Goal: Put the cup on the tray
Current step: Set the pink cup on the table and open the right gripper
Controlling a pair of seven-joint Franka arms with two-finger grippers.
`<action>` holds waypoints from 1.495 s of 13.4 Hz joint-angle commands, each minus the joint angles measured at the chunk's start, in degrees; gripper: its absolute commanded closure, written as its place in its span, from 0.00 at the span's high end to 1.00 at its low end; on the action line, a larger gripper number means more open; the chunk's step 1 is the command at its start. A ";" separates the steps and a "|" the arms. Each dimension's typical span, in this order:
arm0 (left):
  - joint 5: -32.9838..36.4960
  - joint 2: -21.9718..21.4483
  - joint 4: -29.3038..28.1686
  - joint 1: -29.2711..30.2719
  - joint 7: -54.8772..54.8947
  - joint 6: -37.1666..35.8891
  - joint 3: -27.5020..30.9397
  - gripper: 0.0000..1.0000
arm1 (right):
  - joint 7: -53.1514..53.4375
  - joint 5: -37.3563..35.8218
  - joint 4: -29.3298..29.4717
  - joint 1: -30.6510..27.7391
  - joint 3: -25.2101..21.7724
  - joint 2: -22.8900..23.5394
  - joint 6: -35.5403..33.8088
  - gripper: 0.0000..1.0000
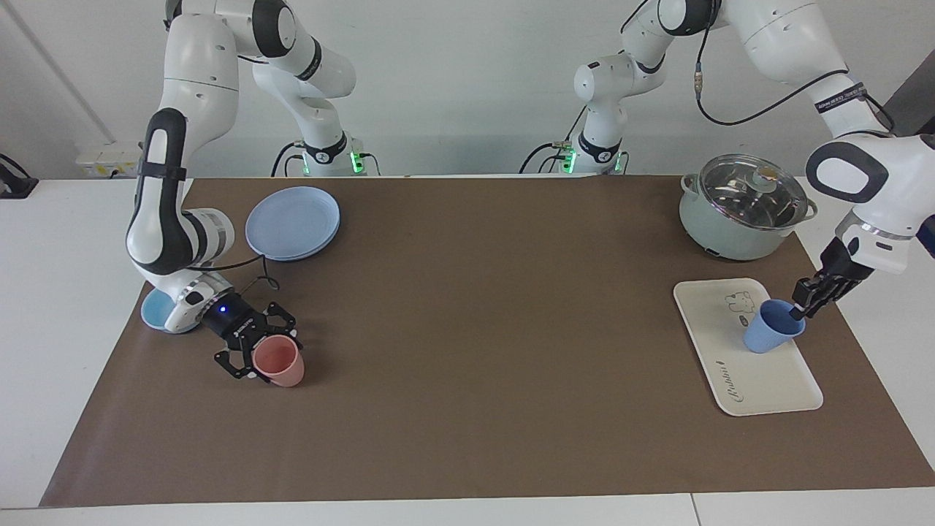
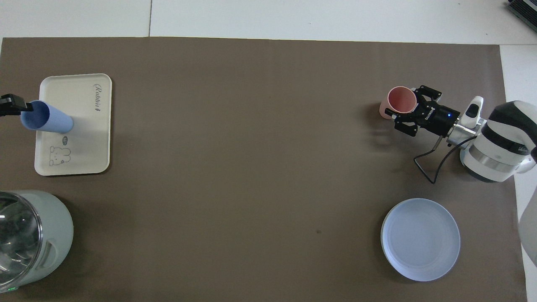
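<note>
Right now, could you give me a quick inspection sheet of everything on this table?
Surface: brown mat over a white table.
Job's things: blue cup on the cream tray, slightly tilted; pink cup.
Clutter: light-blue bowl, blue plate, lidded pot.
Grippers: left gripper at the blue cup's rim; right gripper shut on the pink cup.
Cables: black cable at the right wrist.
Surroundings: white wall.
</note>
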 commanded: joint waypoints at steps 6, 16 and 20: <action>16.53 4.75 22.87 -8.89 -8.88 -27.32 0.21 0.90 | -3.46 1.42 -2.09 -1.43 0.41 -1.70 -2.99 1.00; 20.60 -6.22 23.78 -17.25 -9.15 -42.19 -0.93 0.93 | 18.80 -18.39 -2.79 -0.90 0.33 -16.63 0.96 1.00; 19.45 -13.96 14.46 -17.25 -8.88 -41.76 -1.02 0.98 | 34.65 -39.48 -2.09 -0.55 0.33 -21.91 2.62 1.00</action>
